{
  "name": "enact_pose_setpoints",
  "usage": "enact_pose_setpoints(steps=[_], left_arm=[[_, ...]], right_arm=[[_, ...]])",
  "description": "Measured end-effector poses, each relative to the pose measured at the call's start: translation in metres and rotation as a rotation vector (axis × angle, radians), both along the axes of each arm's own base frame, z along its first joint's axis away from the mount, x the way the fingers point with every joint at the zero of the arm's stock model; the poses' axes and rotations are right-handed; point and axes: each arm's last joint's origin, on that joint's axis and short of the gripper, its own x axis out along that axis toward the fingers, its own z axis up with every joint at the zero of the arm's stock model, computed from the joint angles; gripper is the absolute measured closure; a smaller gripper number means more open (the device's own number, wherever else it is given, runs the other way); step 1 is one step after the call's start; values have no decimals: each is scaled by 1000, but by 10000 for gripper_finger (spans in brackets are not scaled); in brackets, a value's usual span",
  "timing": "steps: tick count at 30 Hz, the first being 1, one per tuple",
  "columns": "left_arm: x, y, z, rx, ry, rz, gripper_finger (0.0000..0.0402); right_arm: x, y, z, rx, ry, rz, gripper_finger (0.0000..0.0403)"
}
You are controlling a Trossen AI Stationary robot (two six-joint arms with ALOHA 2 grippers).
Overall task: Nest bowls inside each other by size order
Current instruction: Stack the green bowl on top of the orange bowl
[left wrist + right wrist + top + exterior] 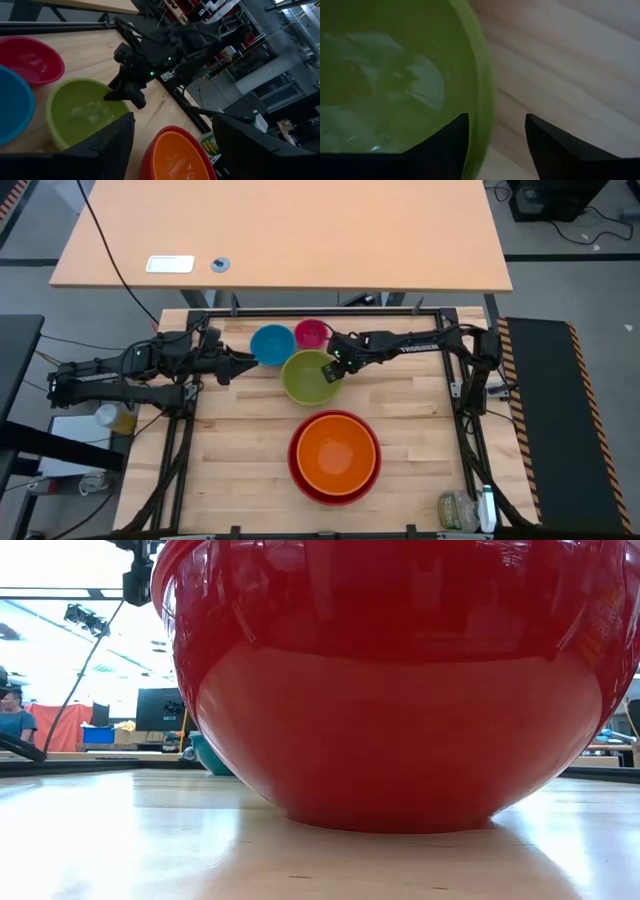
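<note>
The orange bowl [336, 452] sits nested in the red bowl [300, 476] at the table's near middle. The red bowl fills the low view [400, 690]. The lime green bowl [305, 378] stands on the table behind them, with the blue bowl [270, 345] and the magenta pink bowl [312, 334] at the far edge. My right gripper [332, 370] is open over the green bowl's right rim [484, 100], one finger inside the bowl and one outside. My left gripper [240, 365] is open and empty high above the table, just left of the blue bowl. My right gripper comes at the green bowl's right rim [485, 125] from above and the right, with the rim in the gap between its open fingers. I cannot tell whether the inner finger [451, 145] touches the wall. The bowl stands on the table.
A metal frame [455, 395] runs along the table's edges. A plastic bottle [458, 510] lies at the near right corner. Bare wood [230, 460] lies left of the red bowl. A person [14, 715] shows far off in the room.
</note>
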Motion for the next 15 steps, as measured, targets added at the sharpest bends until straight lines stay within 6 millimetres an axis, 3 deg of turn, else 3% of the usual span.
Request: enact_pose_setpoints(steps=[8,15], left_arm=[[3,0,-2,-5,13,1,131],[6,1,-3,-7,27,1,131]], right_arm=[[0,2,-1,14,4,-23,246],[-6,2,-3,24,48,-133,321]])
